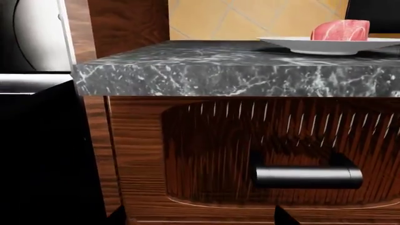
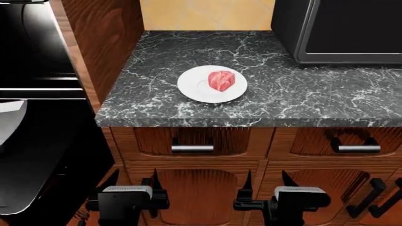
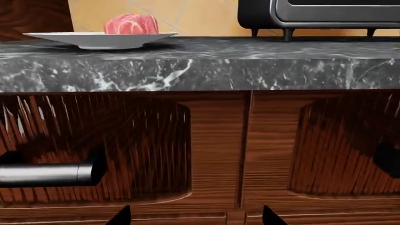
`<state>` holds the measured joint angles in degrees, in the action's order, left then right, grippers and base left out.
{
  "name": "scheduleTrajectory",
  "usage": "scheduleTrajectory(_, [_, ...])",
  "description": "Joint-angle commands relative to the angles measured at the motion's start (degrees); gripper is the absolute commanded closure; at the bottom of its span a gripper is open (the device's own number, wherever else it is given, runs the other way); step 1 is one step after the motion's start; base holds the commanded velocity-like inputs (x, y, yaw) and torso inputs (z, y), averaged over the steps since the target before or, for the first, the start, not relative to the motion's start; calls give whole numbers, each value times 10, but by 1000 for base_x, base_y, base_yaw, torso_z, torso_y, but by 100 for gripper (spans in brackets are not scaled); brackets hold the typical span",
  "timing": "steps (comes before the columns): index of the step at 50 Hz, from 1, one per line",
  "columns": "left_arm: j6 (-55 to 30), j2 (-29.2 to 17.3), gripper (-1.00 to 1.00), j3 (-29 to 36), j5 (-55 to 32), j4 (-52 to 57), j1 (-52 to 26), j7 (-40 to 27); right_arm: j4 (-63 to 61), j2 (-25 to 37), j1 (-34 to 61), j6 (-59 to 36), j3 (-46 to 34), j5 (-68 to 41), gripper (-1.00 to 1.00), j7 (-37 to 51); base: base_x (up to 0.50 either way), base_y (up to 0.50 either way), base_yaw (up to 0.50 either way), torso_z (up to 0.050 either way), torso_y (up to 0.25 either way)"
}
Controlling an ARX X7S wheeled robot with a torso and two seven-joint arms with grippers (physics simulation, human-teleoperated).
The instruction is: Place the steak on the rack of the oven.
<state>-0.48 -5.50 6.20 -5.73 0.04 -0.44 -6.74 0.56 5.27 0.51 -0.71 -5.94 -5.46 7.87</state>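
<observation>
The pink-red steak [image 2: 221, 80] lies on a round white plate [image 2: 195, 89] on the dark marble counter [image 2: 283, 94]. The steak [image 1: 340, 30] also shows in the left wrist view and the steak [image 3: 130, 24] in the right wrist view, above and beyond both grippers. The black oven [image 2: 37, 70] stands at the left with its door down. A pale grey corner, apparently the rack [image 2: 9, 120], shows at the frame edge. My left gripper [image 2: 134, 180] and right gripper [image 2: 268, 180] hang open and empty in front of the cabinet drawers, below the counter edge.
A smaller black boxy appliance [image 2: 339, 30] sits on the counter at the back right. Drawer handles [image 2: 192, 148] [image 2: 355, 148] stick out just below the counter. A wooden side panel [image 2: 107, 42] separates the oven from the counter.
</observation>
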Motion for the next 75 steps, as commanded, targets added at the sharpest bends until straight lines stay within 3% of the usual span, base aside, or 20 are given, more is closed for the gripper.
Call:
scheduleTrajectory(1, [-2, -7, -100, 9, -6, 1, -1, -9, -1, 7, 1, -1, -9, -8, -100, 8, 0, 0, 0, 50, 29])
scheduleTrajectory(29, [-18, -20, -100, 23, -20, 18, 1, -29, -23, 24, -1, -27, -30, 4, -100, 42, 0, 0, 0, 49, 21])
scheduleTrajectory(30, [-64, -17, -100, 10, -81, 74, 14, -17, -84, 26, -10, -77, -36, 5, -100, 48, 0, 0, 0, 0, 0])
scheduleTrajectory(32, [-112, -34, -100, 27, -74, 185, 29, -26, -246, 33, -30, -172, -30, -39, -100, 44, 0, 0, 0, 0, 0])
scheduleTrajectory(33, [-198, -38, -100, 7, -160, 271, 20, -48, -332, 43, -23, -258, -29, -56, -100, 62, 0, 0, 0, 0, 0])
scheduleTrajectory(35, [-356, -56, -100, -1, -224, 412, -25, -83, -503, 58, 21, -429, -24, -82, -100, 84, 0, 0, 0, 0, 0])
scheduleTrajectory(37, [-481, -45, -100, -56, -318, 459, -94, -147, -605, 54, 86, -579, 42, -174, -100, 107, 0, 0, 0, 0, 0])
scheduleTrajectory(41, [-633, -49, -100, -112, -455, 519, -202, -228, -605, 255, 225, -569, 45, -518, -100, 451, 0, 0, 0, 0, 0])
scheduleTrajectory(43, [-680, -37, -100, -147, -522, 518, -241, -274, -598, 276, 267, -557, 45, -689, -100, 508, 0, 0, 0, 0, 0])
scheduleTrajectory(53, [-697, -22, -100, -177, -595, 530, -273, -330, -594, 292, 320, -557, 38, -767, -100, 558, 0, 0, 0, 0, 0])
scheduleTrajectory(75, [-644, -40, -100, -127, -544, 513, -249, -292, -588, 299, 318, -557, 14, -729, -100, 528, 34, 0, 0, 0, 0])
